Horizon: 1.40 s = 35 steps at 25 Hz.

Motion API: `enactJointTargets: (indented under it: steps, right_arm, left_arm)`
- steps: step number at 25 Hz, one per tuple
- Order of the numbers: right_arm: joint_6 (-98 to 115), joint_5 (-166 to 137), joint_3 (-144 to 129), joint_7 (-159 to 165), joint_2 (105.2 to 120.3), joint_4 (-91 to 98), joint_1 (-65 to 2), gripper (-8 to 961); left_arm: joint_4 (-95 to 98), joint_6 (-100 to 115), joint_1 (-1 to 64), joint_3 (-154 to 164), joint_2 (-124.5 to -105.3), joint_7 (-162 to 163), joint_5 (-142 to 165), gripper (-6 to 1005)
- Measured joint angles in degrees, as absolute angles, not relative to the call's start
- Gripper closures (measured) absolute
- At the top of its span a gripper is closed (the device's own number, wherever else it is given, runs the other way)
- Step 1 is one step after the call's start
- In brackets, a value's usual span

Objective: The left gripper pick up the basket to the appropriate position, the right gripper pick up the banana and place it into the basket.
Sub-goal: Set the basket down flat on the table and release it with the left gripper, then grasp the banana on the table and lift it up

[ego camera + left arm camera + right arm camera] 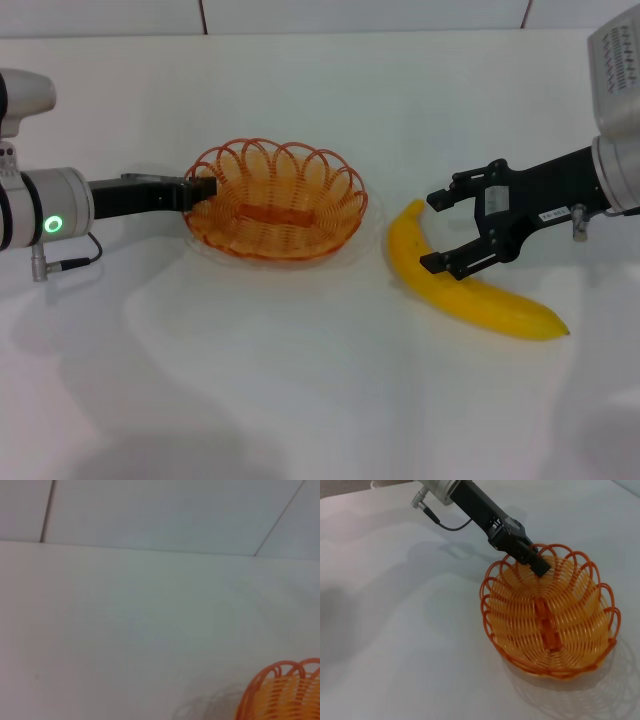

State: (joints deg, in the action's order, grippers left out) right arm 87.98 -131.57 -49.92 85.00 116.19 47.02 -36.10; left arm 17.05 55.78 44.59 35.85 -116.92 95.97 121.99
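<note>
- Right of centre on the white table [300,380]: the banana [470,290] lies flat, long axis running from its upper end near the basket down and away toward the robot's right, dark tip at the far right end.
- Right gripper [437,230] sits over the banana's upper half, jaws spread apart, one finger above the fruit and one overlapping its inner curve; nothing held. Height above the peel is hard to judge from the head view — possibly just clear of it.
- Jaw opening looks set roughly across the banana's axis, which suits a closing grasp.
- Basket [275,205] rests on the table, just left of the banana, not touching it.
- Left gripper [530,560] is at the basket's left rim, jaws clamped on the looped wire edge, one finger reaching inside.
- Nearer arm to the banana: the right; the left is occupied with the basket.
- Count: one banana, one basket, two grippers.
</note>
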Motion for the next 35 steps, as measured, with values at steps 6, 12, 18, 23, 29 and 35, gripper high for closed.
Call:
enactJointTargets:
  steps: [6, 12, 18, 23, 29, 35]
  right_arm:
    - [87.98, -131.57, -49.92, 85.07, 116.19, 47.02, -36.12, 59]
    - [87.97, -131.57, -49.92, 85.08, 116.21, 47.02, -36.12, 59]
    - [87.98, -131.57, -49.92, 85.08, 116.28, 47.02, -36.12, 59]
    - [87.97, -131.57, -49.92, 85.08, 116.28, 46.94, -35.98, 59]
    - [86.94, -131.18, -49.76, 85.08, 116.28, 46.93, -35.72, 60]
    - [86.38, -130.88, -49.30, 85.08, 116.36, 46.35, -35.62, 60]
  left_arm:
    - [17.04, 55.78, 44.51, 35.85, -116.90, 95.97, 121.99, 903]
    - [17.05, 55.75, 44.25, 35.52, -116.90, 95.97, 121.95, 888]
    - [17.04, 55.64, 44.19, 35.59, -117.02, 94.70, 121.01, 705]
    - [16.59, 55.99, 44.09, 35.84, -117.03, 90.53, 118.31, 546]
    - [19.55, 58.05, 43.35, 35.76, -116.78, 84.53, 117.52, 434]
    - [23.73, 63.09, 40.42, 35.90, -116.79, 77.69, 114.72, 437]
